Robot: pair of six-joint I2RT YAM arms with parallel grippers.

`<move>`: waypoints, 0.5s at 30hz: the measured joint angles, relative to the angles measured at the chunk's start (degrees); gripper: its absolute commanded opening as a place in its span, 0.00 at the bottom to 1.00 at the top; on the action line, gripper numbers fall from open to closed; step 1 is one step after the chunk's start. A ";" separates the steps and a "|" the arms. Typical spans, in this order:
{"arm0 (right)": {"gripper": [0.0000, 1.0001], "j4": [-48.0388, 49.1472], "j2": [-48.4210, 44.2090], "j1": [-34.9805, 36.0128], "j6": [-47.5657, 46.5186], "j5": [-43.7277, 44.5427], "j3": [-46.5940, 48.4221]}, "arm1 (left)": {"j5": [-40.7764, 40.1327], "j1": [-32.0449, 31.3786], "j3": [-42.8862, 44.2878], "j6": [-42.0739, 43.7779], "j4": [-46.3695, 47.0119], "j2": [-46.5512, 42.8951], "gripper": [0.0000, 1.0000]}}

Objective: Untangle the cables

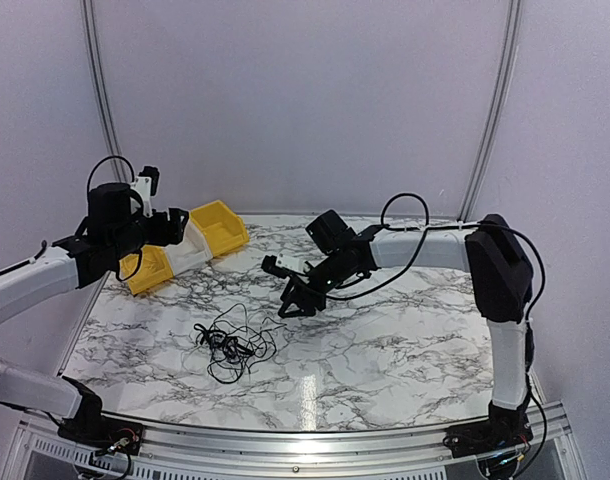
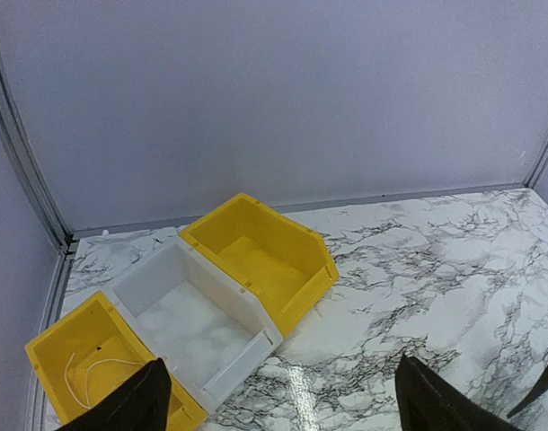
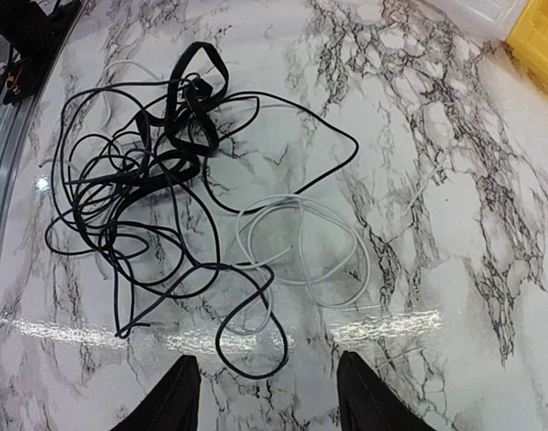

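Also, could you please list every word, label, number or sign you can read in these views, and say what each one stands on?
No readable text in any view.
The far yellow bin, the white bin, the near yellow bin, the cables and the marble table all show plain surfaces without print.

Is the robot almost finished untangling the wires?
Not nearly. Done: one thin white wire lies in the near yellow bin, below the open left gripper. In hand: nothing; the open right gripper hovers over the black cables. Left: that tangled pile, plus a white cable looped at its edge.
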 measured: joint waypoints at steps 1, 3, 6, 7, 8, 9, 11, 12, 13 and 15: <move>0.53 -0.24 0.92 0.11 0.11 0.17 0.87 | 0.48 0.00 0.00 0.79 0.00 0.13 0.81; 0.53 -0.87 2.56 0.31 0.17 0.46 2.36 | 1.57 -0.24 0.02 2.12 -0.02 0.72 0.80; 0.53 -1.68 3.78 0.76 0.20 0.59 2.86 | 2.84 -0.68 0.04 3.80 -0.17 2.10 0.79; 0.52 -2.03 4.04 0.94 0.24 0.59 2.86 | 3.19 -0.87 0.04 4.20 -0.24 2.40 0.79; 0.52 -2.10 4.07 1.09 0.24 0.59 2.86 | 3.50 -1.03 0.04 4.61 -0.22 2.58 0.78; 0.53 -2.16 4.11 1.18 0.24 0.59 2.86 | 3.61 -1.14 0.04 4.85 -0.22 2.58 0.77; 0.52 -2.21 4.11 1.29 0.22 0.52 2.86 | 4.07 -1.31 0.04 5.31 -0.15 2.58 0.76; 0.53 -2.21 4.11 1.33 0.20 0.50 2.86 | 4.42 -1.42 0.04 5.57 -0.17 2.58 0.76; 0.52 -2.21 4.13 1.33 0.20 0.46 2.86 | 4.74 -1.51 0.04 5.84 -0.17 2.60 0.75; 0.51 -2.23 4.22 1.36 0.15 0.24 2.86 | 5.33 -1.66 0.04 6.12 -0.17 2.62 0.74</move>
